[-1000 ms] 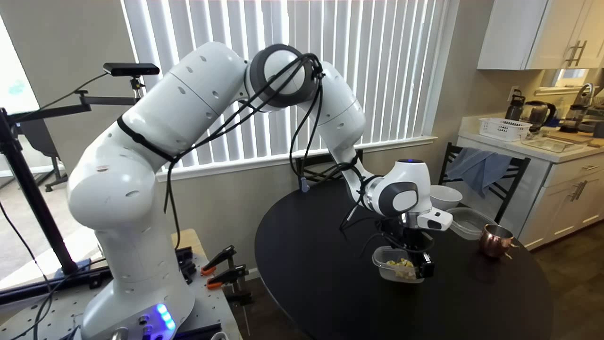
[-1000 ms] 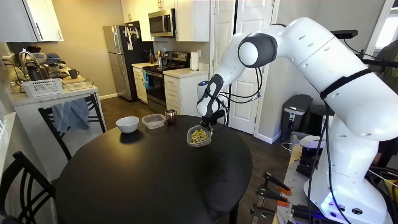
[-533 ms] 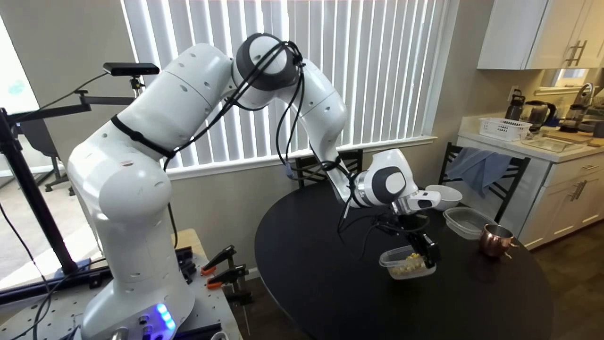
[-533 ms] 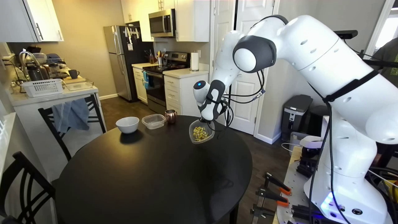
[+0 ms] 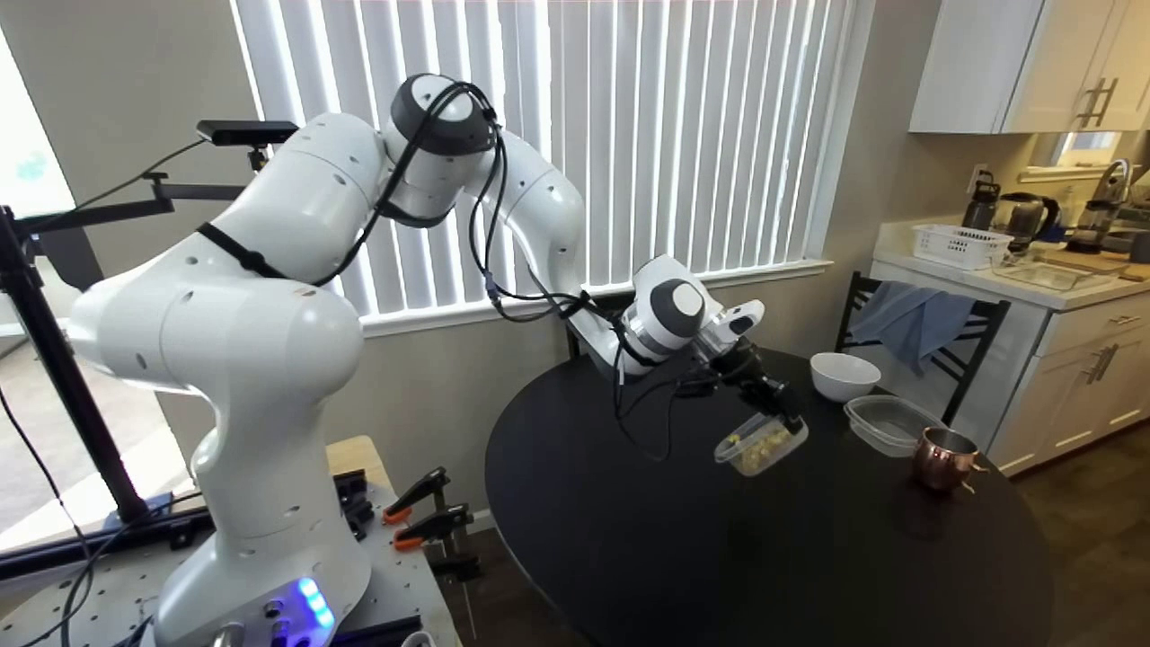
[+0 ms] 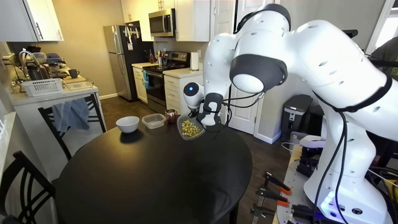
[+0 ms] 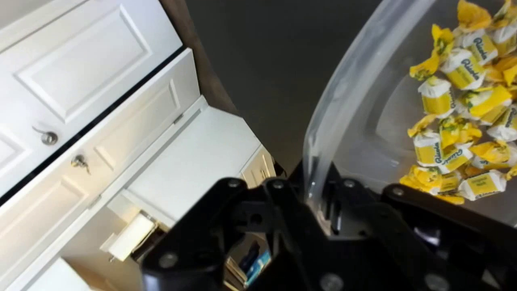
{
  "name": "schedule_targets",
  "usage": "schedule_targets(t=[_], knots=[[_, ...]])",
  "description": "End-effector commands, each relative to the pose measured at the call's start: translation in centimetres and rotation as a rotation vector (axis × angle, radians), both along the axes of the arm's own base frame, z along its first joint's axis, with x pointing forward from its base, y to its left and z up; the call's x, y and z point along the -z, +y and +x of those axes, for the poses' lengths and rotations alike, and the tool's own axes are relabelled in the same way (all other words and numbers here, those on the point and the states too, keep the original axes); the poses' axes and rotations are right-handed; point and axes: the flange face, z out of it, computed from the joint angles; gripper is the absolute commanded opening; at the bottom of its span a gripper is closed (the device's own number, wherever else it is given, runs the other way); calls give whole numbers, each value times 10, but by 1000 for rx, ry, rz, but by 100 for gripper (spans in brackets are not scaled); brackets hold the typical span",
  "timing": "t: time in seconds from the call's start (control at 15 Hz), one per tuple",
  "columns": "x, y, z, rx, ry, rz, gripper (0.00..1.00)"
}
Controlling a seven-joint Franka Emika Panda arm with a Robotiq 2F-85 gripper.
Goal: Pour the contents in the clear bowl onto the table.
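Note:
The clear bowl (image 5: 724,451) hangs tilted in the air over the black table (image 5: 629,530). My gripper (image 5: 794,423) is shut on its rim, on the side toward the white bowl in that view. In an exterior view the clear bowl (image 6: 181,119) opens toward the camera, with the contents (image 6: 190,128) inside. In the wrist view the contents (image 7: 464,121) are yellow-and-white wrapped candies, piled away from the gripped edge. The rim (image 7: 339,109) runs down between the gripper's (image 7: 316,178) fingers. The outer end of the clear bowl is cut off in the wrist view.
A white bowl (image 5: 844,377), another clear container (image 5: 889,426) and a copper mug (image 5: 943,460) stand near the table edge; they also show in an exterior view (image 6: 127,125). A chair with a blue cloth (image 6: 71,113) stands by the counter. Cables (image 5: 665,386) hang from the arm.
The arm has lifted the clear bowl higher and drawn it back toward the window, away from the mug. The bowl is tilted more than before. The contents are still in it.

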Motion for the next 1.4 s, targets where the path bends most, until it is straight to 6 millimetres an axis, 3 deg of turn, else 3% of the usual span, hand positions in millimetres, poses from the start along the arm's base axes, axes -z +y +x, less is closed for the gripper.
schedule_targets(t=[0.0, 0.2, 0.47, 0.53, 0.67, 0.87, 1.13, 1.2, 1.33], knots=[[8, 23, -6, -103, -91, -157, 1], [22, 38, -6, -160, -159, -235, 1], [44, 39, -10, -197, -248, -330, 1], [2, 36, -21, -185, -249, -323, 1], [-22, 35, -24, -218, -267, -379, 1], [-83, 27, -32, -245, -335, -453, 1], [-132, 4, -46, -273, -453, -549, 1], [-152, 21, -32, -259, -470, -553, 1], [-174, 17, -31, -239, -506, -590, 1]])
